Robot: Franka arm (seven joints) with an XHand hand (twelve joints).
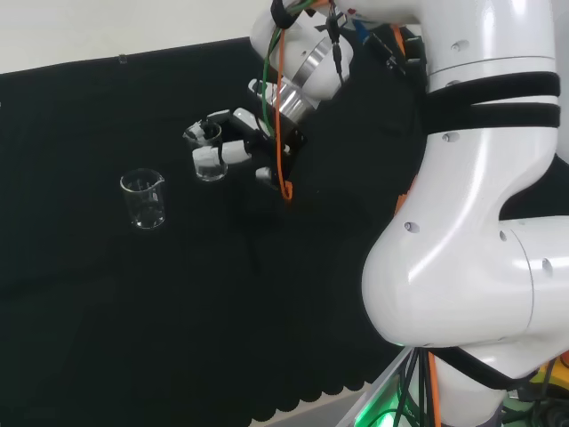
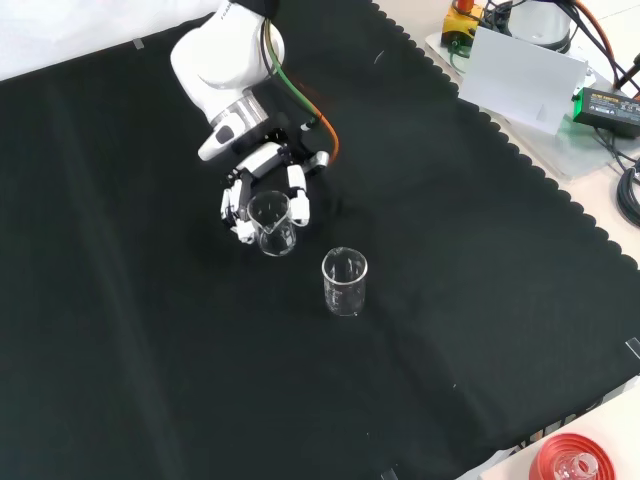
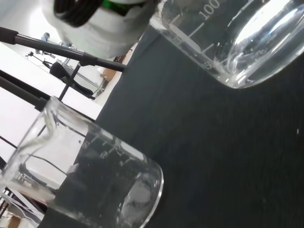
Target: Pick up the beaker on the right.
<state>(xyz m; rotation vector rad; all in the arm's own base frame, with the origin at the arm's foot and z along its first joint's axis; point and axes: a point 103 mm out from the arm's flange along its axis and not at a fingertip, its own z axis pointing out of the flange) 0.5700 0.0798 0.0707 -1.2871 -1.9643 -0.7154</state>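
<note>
- Robot hand curled round clear glass beaker, w/ fingers and thumb wrapped on its wall; grasping it.
- Head view: held beaker is just left of arm's wrist, near middle of black cloth on worktop, rim up, slightly tilted.
- Front view: same robot hand seen coming from top, beaker in front of palm, spout toward view's bottom.
- Can't tell from any view whether base of held beaker touches cloth or is clear of it.
- Second beaker, also clear glass w/ spout, standing upright on cloth, apart from robot hand; left of held one in head view.
- Front view: second beaker lower and to right of held one, near but not touching.
- Wrist view: held beaker close and large, printed scale on wall visible; second beaker beyond it on cloth, scale marks on its side too.
- Both beakers look empty, as far as clear glass allows.
- White arm link at right of head view.
- Front view, off cloth: white box top right; red ribbed ring at bottom right corner.
</note>
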